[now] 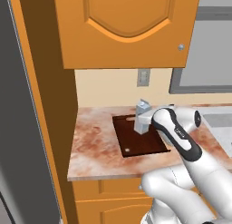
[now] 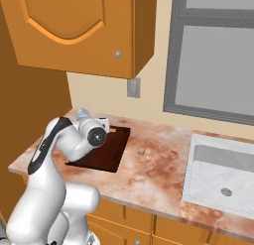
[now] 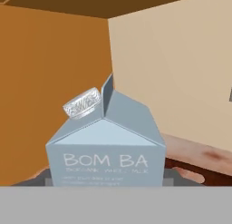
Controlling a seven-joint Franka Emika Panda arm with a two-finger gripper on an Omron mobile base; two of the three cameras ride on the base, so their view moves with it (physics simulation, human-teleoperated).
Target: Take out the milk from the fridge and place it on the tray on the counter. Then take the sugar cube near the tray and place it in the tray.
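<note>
A: What is seen nearest?

B: The arm [image 1: 181, 137] is seen first, bent over the front edge of the counter [image 1: 97, 159], its wrist held above the tray [image 1: 136, 139]. The gripper is hidden behind the wrist in the right base view only, and its fingertips are not made out in the hand view. Whether it is clenched or released cannot be told.

A: And the milk?

B: The milk [image 1: 142, 117] is stood upright over the back half of the tray, just beside the wrist. In the hand view the milk [image 3: 106, 148] is met very close, with "BOM BA" printed on its face and a ribbed cap on the gable slope. In the right base view only the top of the milk [image 2: 83, 112] is seen above the arm [image 2: 69, 140]. Contact between carton and board cannot be confirmed.

A: Where is the tray placed?

B: The tray [image 2: 106, 150] is laid at the counter's left end, between front edge and back wall.

A: The sugar cube?

B: The cube [image 2: 141, 152] is found on the counter [image 2: 154, 174], just off the tray's right edge, apart from it.

A: Farther back?

B: A sink [image 2: 221, 177] is set to the right, an outlet [image 1: 143, 76] on the wall, a cabinet [image 1: 127, 28] above, a window [image 2: 213, 55] beyond. The fridge [image 1: 20, 128] is seen along the left.
</note>
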